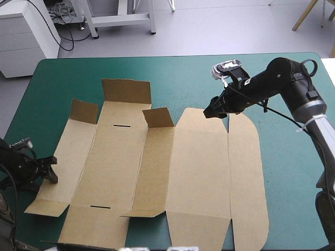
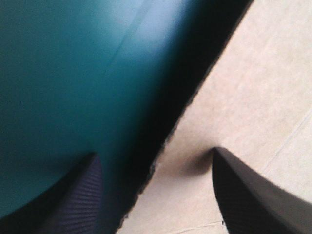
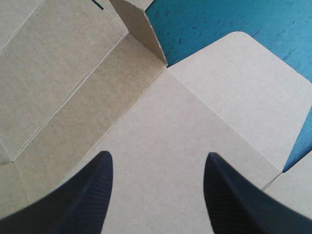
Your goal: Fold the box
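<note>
The left gripper (image 2: 155, 153) sits low, fingers apart astride the left edge of the box (image 1: 157, 167), while the right gripper (image 3: 157, 154) hangs part open over its far edge, the box lying mostly flat mid-table, far flaps raised.

The box (image 1: 157, 172) lies on the table (image 1: 298, 209), mid-top. Left gripper (image 1: 52, 175) sits at the box's left edge. Right gripper (image 1: 211, 112) hangs over the box's far edge, right of centre.

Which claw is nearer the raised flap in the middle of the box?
Right. The right claw hangs over the box beside that flap; the left claw sits at its left edge.
</note>
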`<state>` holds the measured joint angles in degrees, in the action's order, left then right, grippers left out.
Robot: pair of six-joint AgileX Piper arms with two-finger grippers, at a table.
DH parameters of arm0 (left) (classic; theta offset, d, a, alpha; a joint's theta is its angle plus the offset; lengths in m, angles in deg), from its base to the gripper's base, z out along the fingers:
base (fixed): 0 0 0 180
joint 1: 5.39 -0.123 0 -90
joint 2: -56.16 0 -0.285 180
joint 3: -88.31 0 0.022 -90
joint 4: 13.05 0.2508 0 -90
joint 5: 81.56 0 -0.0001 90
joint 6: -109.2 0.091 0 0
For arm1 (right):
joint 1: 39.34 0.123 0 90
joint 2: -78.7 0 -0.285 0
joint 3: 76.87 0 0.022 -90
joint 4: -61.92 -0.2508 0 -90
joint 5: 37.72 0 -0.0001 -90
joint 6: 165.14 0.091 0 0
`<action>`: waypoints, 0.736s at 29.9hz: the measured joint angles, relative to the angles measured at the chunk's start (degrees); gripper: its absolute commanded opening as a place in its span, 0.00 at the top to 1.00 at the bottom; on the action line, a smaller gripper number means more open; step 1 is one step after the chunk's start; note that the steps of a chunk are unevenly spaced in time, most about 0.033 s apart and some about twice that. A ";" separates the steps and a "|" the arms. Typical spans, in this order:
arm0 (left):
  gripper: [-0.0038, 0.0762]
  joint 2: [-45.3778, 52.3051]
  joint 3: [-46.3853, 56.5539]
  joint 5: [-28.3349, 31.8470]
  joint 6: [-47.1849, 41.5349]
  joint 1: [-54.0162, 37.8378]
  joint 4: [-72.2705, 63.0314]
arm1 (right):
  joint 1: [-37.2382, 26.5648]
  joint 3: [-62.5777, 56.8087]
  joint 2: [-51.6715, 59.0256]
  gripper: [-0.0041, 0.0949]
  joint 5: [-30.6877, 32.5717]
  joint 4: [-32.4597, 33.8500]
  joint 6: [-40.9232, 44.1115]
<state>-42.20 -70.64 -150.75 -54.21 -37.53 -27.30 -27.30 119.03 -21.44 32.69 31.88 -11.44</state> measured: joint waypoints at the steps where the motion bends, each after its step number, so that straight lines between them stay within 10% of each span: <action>1: 0.38 -0.19 0.04 0.07 0.53 0.00 -0.28 | 0.00 0.00 0.00 0.44 -0.05 0.00 0.00; 22: 0.44 -0.25 0.34 0.68 6.32 3.79 -11.77 | 0.00 0.00 0.00 0.44 -0.54 0.07 -0.37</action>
<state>-42.45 -70.30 -150.07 -47.89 -33.74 -39.07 -27.30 119.03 -21.44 32.15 31.95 -11.81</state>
